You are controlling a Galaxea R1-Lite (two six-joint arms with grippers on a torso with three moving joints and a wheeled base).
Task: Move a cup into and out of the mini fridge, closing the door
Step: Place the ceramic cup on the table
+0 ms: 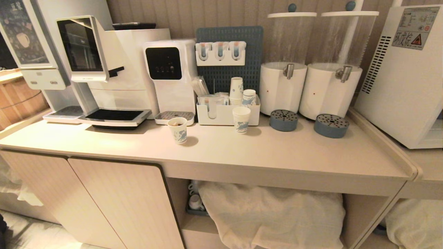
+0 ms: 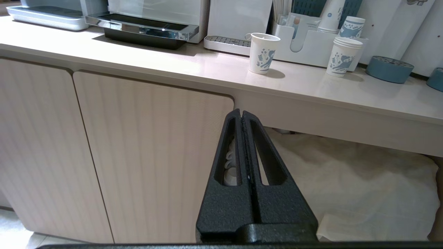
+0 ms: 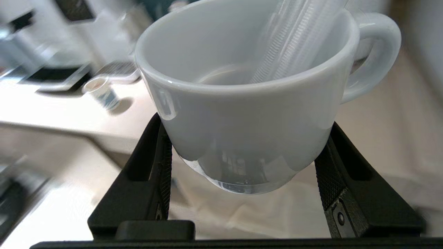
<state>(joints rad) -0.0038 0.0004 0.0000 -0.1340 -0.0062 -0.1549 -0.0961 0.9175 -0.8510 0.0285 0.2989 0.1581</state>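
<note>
Pale countertop (image 1: 263, 152) fills my head view, crowded with a coffee machine (image 1: 104, 69), a water dispenser (image 1: 171, 79), two drink dispensers (image 1: 311, 86) and printed paper cups (image 1: 178, 130). At the far right stands the mini fridge (image 1: 405, 76), showing me its side vent grille and warning sticker. Neither arm shows here.

From my left wrist view, the left gripper (image 2: 242, 117) hangs in front of a cabinet door (image 2: 152, 166), its jaws pressed together and empty, below the counter edge; a paper cup sits up and ahead of it.

From my right wrist view, the right gripper (image 3: 242, 155) clamps the cup (image 3: 242, 114) by its lower walls, one black finger on each side. Its loop handle sticks out to one side, clear of both fingers. Beyond the mug the counter is blurred. A clear ribbed thing crosses the mug's mouth; I cannot tell what it is.
</note>
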